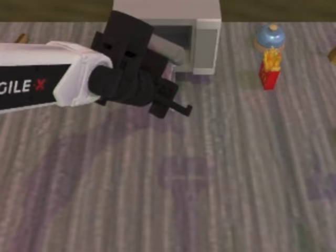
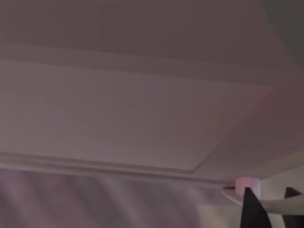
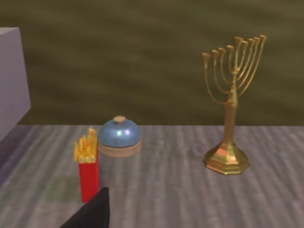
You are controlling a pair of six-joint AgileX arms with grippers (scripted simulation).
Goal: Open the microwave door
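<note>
Since the microwave door [image 2: 123, 118] is a stiff hinged panel, it is best pulled by its slim handle [image 2: 247, 184], where the left gripper [image 2: 268, 209] is clamped. The microwave [image 1: 202, 37] is set at the table's far edge.

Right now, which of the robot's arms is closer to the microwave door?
The left. Its gripper is right at the microwave door, which stands partly open. The right arm is out of the top view; its wrist camera looks at the fries and bell farther right.
</note>
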